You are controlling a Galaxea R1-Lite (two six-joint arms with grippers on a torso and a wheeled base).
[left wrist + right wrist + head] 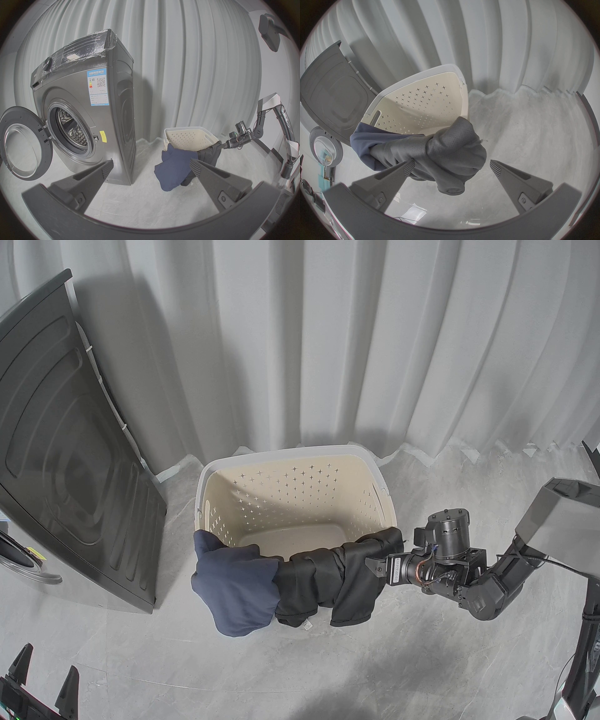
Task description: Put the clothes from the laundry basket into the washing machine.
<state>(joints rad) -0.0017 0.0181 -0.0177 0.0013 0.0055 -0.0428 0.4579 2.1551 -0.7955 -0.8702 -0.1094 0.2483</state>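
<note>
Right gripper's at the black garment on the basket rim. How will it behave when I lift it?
Likely floppy: the black garment sags in folds over the basket rim, so it should hang and trail. Probably light, since the fabric looks thin. It overlaps the blue garment, so that one may drag along or slip off the rim.

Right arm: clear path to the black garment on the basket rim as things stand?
Probably yes. The right claw is open at the black garment's end, which drapes over the laundry basket's near rim; nothing lies between. The navy garment hangs farther along, out of the way.
</note>
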